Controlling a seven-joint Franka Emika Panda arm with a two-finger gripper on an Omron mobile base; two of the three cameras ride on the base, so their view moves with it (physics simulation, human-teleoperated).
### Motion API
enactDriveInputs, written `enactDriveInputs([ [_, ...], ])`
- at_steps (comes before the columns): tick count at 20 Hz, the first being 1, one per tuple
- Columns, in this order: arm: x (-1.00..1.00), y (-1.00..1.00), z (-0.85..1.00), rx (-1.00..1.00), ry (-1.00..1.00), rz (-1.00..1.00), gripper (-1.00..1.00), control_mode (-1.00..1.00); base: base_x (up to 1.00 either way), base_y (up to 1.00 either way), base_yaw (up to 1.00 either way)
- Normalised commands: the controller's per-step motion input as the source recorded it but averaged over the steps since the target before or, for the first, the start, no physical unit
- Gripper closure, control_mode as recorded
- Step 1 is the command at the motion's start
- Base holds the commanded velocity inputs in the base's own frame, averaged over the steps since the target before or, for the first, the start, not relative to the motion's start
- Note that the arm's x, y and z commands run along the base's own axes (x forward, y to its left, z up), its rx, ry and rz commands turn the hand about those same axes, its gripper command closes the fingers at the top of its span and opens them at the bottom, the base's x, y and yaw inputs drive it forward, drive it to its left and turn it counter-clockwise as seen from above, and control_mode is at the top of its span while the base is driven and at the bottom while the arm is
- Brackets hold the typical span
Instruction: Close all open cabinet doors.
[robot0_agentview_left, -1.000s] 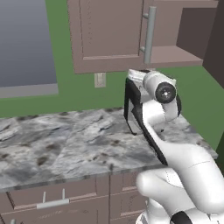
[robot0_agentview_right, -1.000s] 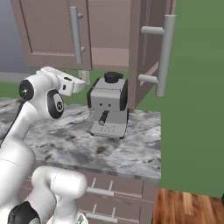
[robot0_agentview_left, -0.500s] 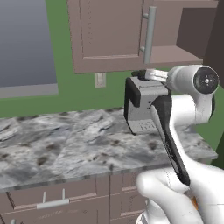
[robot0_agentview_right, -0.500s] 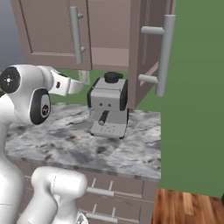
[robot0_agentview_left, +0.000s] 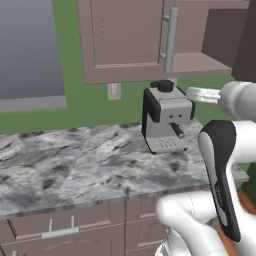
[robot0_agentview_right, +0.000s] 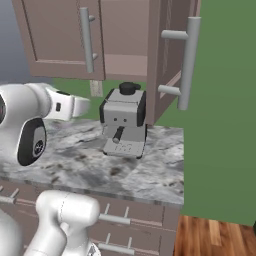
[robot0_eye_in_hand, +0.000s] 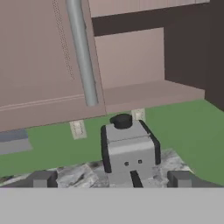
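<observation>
The upper cabinet has two mauve-brown doors. The left door (robot0_agentview_left: 125, 40) is flat against the cabinet, with its silver bar handle (robot0_agentview_left: 171, 37) at its right edge. The right door (robot0_agentview_right: 167, 55) stands swung out, edge-on in the right base view, with its long handle (robot0_agentview_right: 187, 60) facing right. It leaves the inside shelf (robot0_eye_in_hand: 148, 94) bare. In the hand view this open door (robot0_eye_in_hand: 216, 48) is at the right edge. My gripper (robot0_eye_in_hand: 111, 179) is open with nothing in it, above the counter and below the cabinet. Its hand (robot0_agentview_left: 202, 94) points at the cabinet.
A grey and black coffee machine (robot0_agentview_left: 167, 117) stands on the marble counter (robot0_agentview_left: 75, 165) under the open compartment, just beyond my hand. A wall outlet (robot0_agentview_left: 114, 91) is behind it. Drawer fronts (robot0_agentview_left: 60, 230) run below the counter. A window (robot0_agentview_left: 30, 50) is at the left.
My arm has risen and swung, uncovering the coffee machine in the left base view. The hand now reaches level toward the cabinet. Both doors stand as before.
</observation>
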Motion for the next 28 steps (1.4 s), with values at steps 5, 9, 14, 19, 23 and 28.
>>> enactDriveInputs([
  [5, -0.72, -0.22, 0.23, -0.01, -0.12, 0.06, -1.0, -1.0, 0.0, 0.0, 0.0],
  [9, -0.77, -0.39, 0.14, 0.0, -0.09, 0.0, -1.0, -1.0, 0.0, 0.0, 0.0],
  [14, -0.79, -0.4, 0.06, 0.0, -0.02, 0.0, -1.0, -1.0, 0.0, 0.0, 0.0],
  [19, -0.43, -0.57, 0.0, 0.0, 0.0, 0.0, -1.0, -1.0, 0.0, 0.0, 0.0],
  [23, -0.34, -0.65, 0.0, 0.0, -0.03, 0.0, -1.0, -1.0, 0.0, 0.0, 0.0],
  [28, -0.05, -0.52, 0.0, 0.0, -0.16, 0.14, -1.0, -1.0, 0.0, 0.0, 0.0],
])
